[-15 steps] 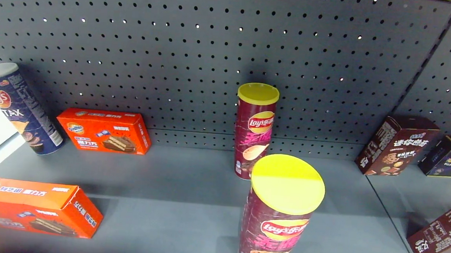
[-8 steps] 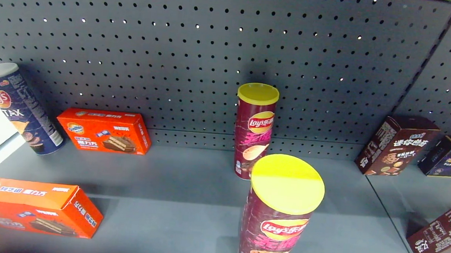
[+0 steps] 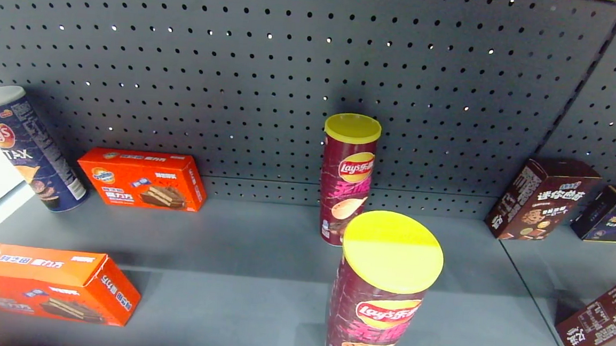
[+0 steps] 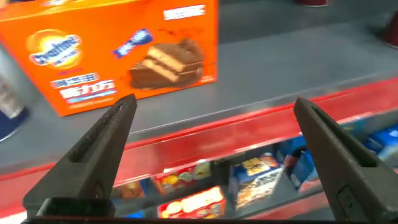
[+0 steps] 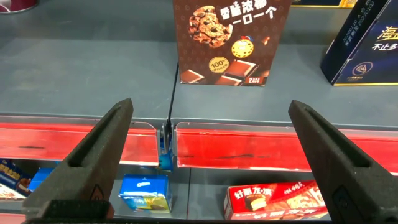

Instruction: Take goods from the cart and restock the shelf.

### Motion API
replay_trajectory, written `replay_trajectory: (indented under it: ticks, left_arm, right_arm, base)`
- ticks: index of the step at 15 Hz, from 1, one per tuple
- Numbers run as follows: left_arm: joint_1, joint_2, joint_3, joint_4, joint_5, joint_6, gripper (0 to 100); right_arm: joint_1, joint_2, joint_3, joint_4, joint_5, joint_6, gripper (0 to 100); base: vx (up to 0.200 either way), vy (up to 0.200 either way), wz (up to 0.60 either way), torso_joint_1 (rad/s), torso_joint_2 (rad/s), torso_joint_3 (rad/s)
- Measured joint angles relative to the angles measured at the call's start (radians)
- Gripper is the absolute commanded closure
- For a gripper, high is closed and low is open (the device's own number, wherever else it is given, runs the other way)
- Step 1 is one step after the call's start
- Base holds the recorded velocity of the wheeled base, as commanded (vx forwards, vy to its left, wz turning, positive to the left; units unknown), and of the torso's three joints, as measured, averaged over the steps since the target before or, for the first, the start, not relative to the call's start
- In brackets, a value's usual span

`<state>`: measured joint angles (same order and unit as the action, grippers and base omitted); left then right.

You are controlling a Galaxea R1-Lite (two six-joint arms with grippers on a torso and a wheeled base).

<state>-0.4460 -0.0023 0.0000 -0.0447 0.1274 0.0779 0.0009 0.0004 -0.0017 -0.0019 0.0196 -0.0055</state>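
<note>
Left gripper (image 4: 211, 158) spread wide, gripping nothing, facing orange box (image 4: 124, 53) on shelf (image 3: 236, 297). Right gripper (image 5: 211, 162) equally spread, empty, facing brown cookie box (image 5: 230, 40). Purple chip can (image 3: 380, 300) upright, lower centre of head view.

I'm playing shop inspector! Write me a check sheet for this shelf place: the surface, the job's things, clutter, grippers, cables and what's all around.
Surface: grey shelf, with a red front rail.
Job's things: front maroon can and back maroon can stand upright in the middle, yellow lids on. The blue can, back orange box and front orange box are at the left. The rear brown box, front brown box and dark blue box are at the right.
Clutter: nothing seen.
Grippers: left gripper open, facing the front orange box; right gripper open, facing a brown box.
Cables: nothing seen.
Surroundings: pegboard behind; more packets on the level below.
</note>
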Motion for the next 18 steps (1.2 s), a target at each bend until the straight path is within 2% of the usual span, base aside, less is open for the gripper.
replay_trajectory:
  ticks: [4, 6, 7, 8, 10, 12, 13, 14, 16, 18]
  left_arm:
    - [0.000, 0.000, 0.000, 0.001, -0.061, 0.009, 0]
    - [0.000, 0.000, 0.000, 0.035, -0.176, 0.002, 0]
    - [-0.001, 0.000, 0.000, 0.047, -0.211, -0.001, 0]
    - [-0.015, 0.000, 0.000, 0.049, -0.218, -0.009, 0]
    - [-0.082, 0.000, 0.000, 0.049, -0.199, -0.041, 0]
    - [-0.168, 0.000, 0.000, 0.049, -0.186, -0.050, 0]
    - [-0.192, 0.000, 0.000, 0.049, -0.184, -0.046, 0]
    - [-0.203, 0.000, 0.000, 0.049, -0.181, -0.044, 0]
    - [-0.210, 0.000, -0.002, 0.050, -0.162, -0.066, 0]
    - [-0.216, 0.000, -0.003, 0.052, -0.156, -0.071, 0]
  right_arm:
    - [0.001, 0.000, 0.000, 0.000, 0.000, 0.000, 0]
    - [0.001, 0.000, 0.000, 0.000, 0.000, 0.000, 0]
    - [0.000, 0.000, 0.000, 0.000, 0.001, 0.000, 0]
    - [0.000, 0.000, 0.000, 0.000, 0.000, 0.000, 0]
    - [0.000, 0.000, 0.000, 0.000, 0.000, 0.000, 0]
    - [0.001, 0.000, 0.000, 0.000, 0.000, 0.000, 0]
    - [0.001, 0.000, 0.001, 0.000, 0.000, 0.000, 0]
    - [0.001, 0.000, 0.001, 0.000, 0.000, 0.000, 0]
    - [0.001, 0.000, 0.001, 0.001, 0.000, 0.000, 0]
    - [0.000, 0.000, 0.001, 0.001, 0.001, 0.000, 0]
  base:
    - [0.000, 0.000, 0.00, 0.000, 0.00, 0.000]
    - [0.000, 0.000, 0.00, 0.000, 0.00, 0.000]
    - [0.000, 0.000, 0.00, 0.000, 0.00, 0.000]
    - [0.000, 0.000, 0.00, 0.000, 0.00, 0.000]
    - [0.000, 0.000, 0.00, 0.000, 0.00, 0.000]
    - [0.000, 0.000, 0.00, 0.000, 0.00, 0.000]
    - [0.000, 0.000, 0.00, 0.000, 0.00, 0.000]
    - [0.000, 0.000, 0.00, 0.000, 0.00, 0.000]
    - [0.000, 0.000, 0.00, 0.000, 0.00, 0.000]
    - [0.000, 0.000, 0.00, 0.000, 0.00, 0.000]
